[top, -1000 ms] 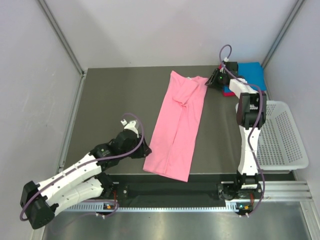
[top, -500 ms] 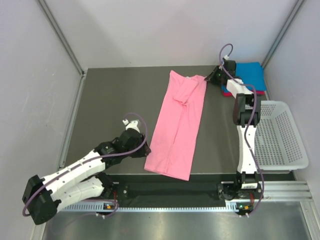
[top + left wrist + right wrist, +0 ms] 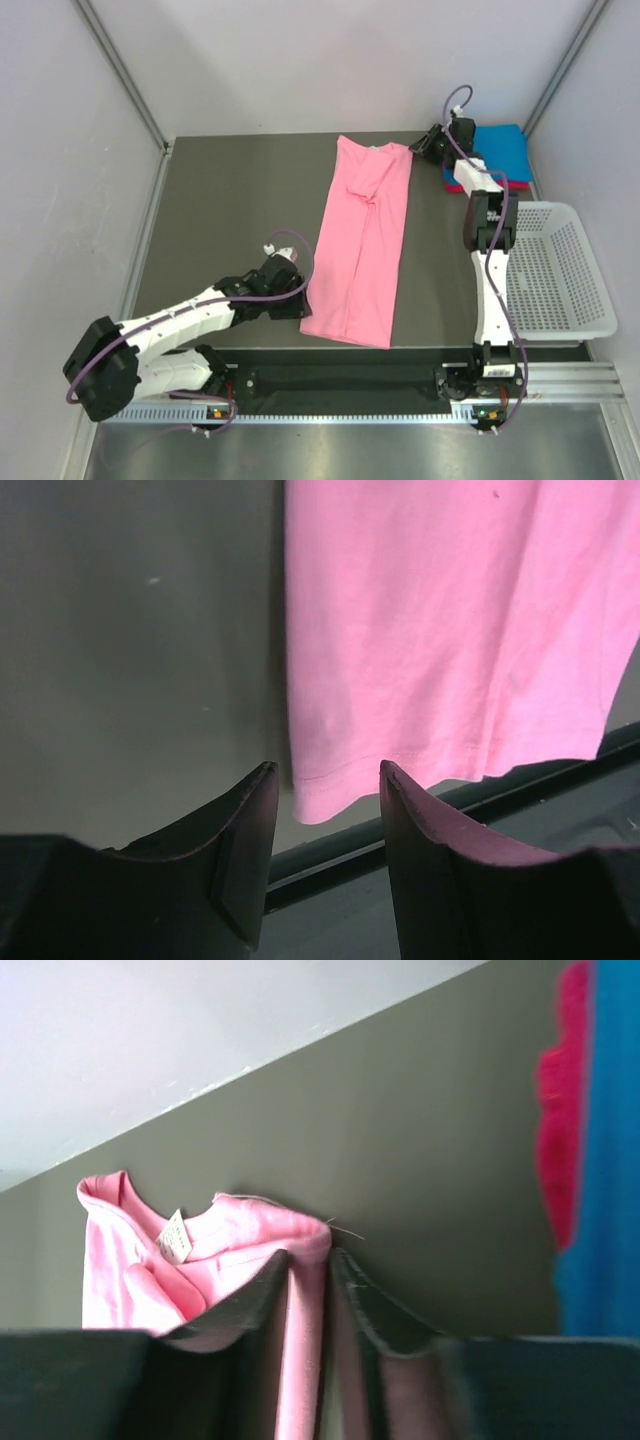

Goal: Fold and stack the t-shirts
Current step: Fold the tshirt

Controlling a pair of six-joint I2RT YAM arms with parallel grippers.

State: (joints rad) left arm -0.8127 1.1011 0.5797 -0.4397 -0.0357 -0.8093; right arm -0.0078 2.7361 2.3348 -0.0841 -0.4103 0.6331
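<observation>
Dark tabletop (image 3: 230, 200) | pink t-shirt (image 3: 362, 250) hem before left gripper (image 3: 326, 768), jaws parted | right gripper (image 3: 309, 1254) opens around its shoulder corner

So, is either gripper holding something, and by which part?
Neither: the right gripper is opening around the pink t-shirt at its far shoulder corner; the left gripper is open, empty.

Left jaws reached the pink shirt (image 3: 360, 240) hem, right jaws its collar.

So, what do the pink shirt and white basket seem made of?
The pink shirt looks like soft matte knit cloth, maybe cotton: it creases and has a stitched hem. The white basket seems rigid plastic, moulded as a mesh of holes.
</observation>
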